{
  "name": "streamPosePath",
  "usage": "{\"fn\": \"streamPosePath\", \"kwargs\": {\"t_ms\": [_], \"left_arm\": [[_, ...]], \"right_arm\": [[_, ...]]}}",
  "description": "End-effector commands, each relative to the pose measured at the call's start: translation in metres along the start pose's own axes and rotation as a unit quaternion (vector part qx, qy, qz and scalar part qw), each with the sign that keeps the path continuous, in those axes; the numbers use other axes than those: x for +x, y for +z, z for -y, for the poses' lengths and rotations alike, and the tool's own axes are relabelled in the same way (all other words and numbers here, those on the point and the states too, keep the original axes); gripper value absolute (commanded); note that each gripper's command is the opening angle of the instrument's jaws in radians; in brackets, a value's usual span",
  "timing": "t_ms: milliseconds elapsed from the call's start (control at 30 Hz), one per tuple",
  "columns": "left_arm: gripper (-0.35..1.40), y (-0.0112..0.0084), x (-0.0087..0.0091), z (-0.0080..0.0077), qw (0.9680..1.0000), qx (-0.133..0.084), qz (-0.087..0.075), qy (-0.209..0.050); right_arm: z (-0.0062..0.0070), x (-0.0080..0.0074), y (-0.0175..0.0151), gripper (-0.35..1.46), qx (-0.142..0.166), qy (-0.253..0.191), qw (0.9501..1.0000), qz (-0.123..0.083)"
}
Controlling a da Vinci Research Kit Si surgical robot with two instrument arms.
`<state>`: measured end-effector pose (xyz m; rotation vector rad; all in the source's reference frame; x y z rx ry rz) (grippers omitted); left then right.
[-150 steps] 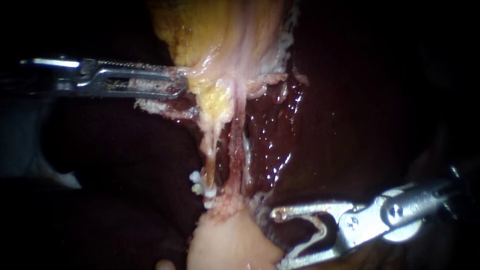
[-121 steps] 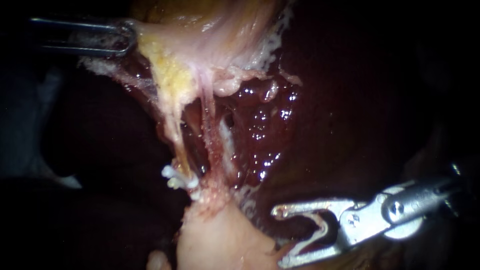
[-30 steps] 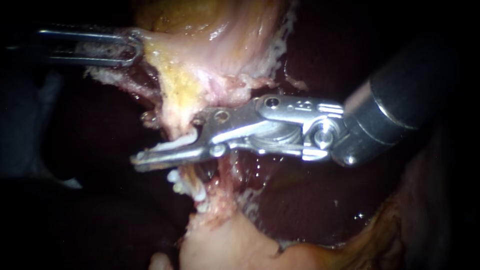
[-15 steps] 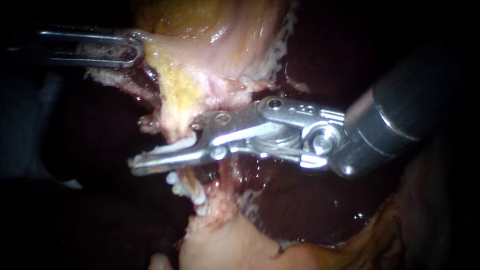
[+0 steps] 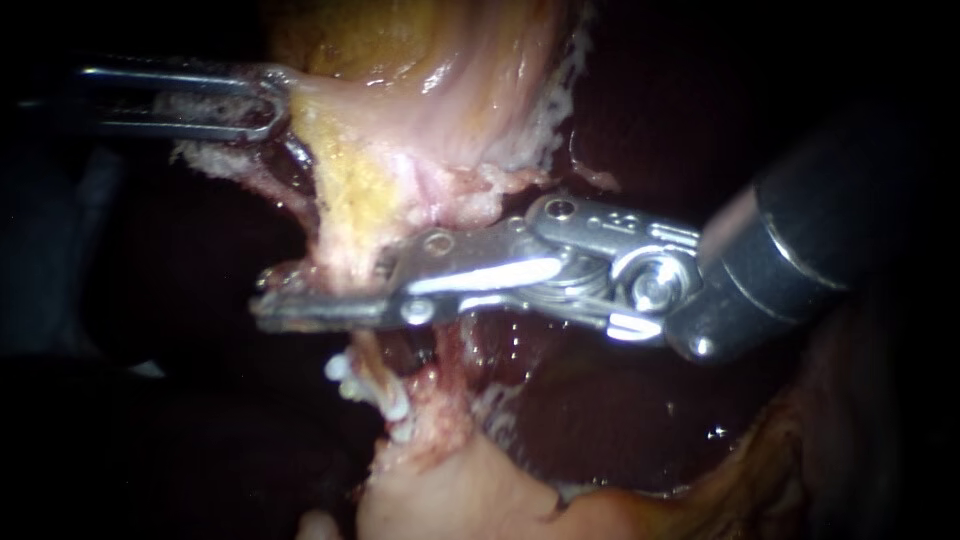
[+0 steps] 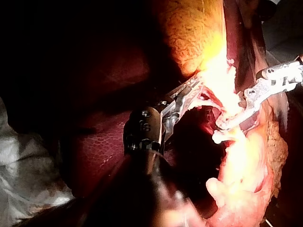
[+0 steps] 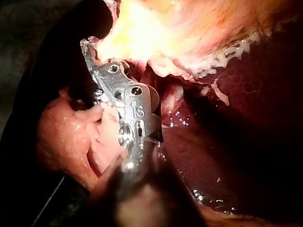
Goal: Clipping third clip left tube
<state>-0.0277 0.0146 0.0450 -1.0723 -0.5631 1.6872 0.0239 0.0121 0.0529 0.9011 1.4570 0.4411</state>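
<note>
From where I am standing, the slender steel right instrument (image 5: 290, 308) is coming in from three o'clock on its dark shaft and reaching across the middle of the endoscope view. Its two jaws are lying pressed together over the thin yellowish left tube (image 5: 368, 352), pinching it from both sides just under the ragged lower edge of the pale yellow-pink gallbladder (image 5: 430, 90). The thin silver left instrument (image 5: 265, 97) is entering from nine o'clock and clamping a fold of that gallbladder up at ten o'clock, so the tube is hanging stretched towards six o'clock. Below the closed jaws, small white clips (image 5: 392, 402) are already sitting on the tube, just above a pale pink lump of tissue (image 5: 450, 495); I am not managing to count them surely. The dark red glistening liver (image 5: 600, 420) is lying behind, towards four o'clock. I am judging the step to be far along: the jaws seem to be squeezing the new clip home, though the clip itself is hiding between them, so whether it is seated I cannot tell. What seems to be remaining is releasing, backing the right instrument off and checking that the clip is spanning the whole tube. As for writing, a few small stamped marks are showing on the right instrument's metal neck, which I am leaving unread; no brand or label is showing anywhere else
</note>
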Motion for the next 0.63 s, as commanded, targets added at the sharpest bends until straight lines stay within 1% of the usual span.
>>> {"fn": "streamPosePath", "kwargs": {"t_ms": [33,167,633], "left_arm": [[-0.35,0.0000,0.0000,0.0000,1.0000,0.000,0.000,0.000],[-0.35,0.0000,0.0000,0.0000,1.0000,0.000,0.000,0.000],[-0.35,0.0001,0.0000,0.0000,1.0000,0.000,0.000,0.000]], "right_arm": [[-0.0001,0.0000,0.0000,-0.35,0.003,0.005,1.0000,0.000],[-0.0001,-0.0002,-0.0001,-0.35,0.001,0.006,0.9999,0.012],[-0.0001,-0.0002,-0.0002,-0.35,0.004,0.005,0.9999,0.012]]}}
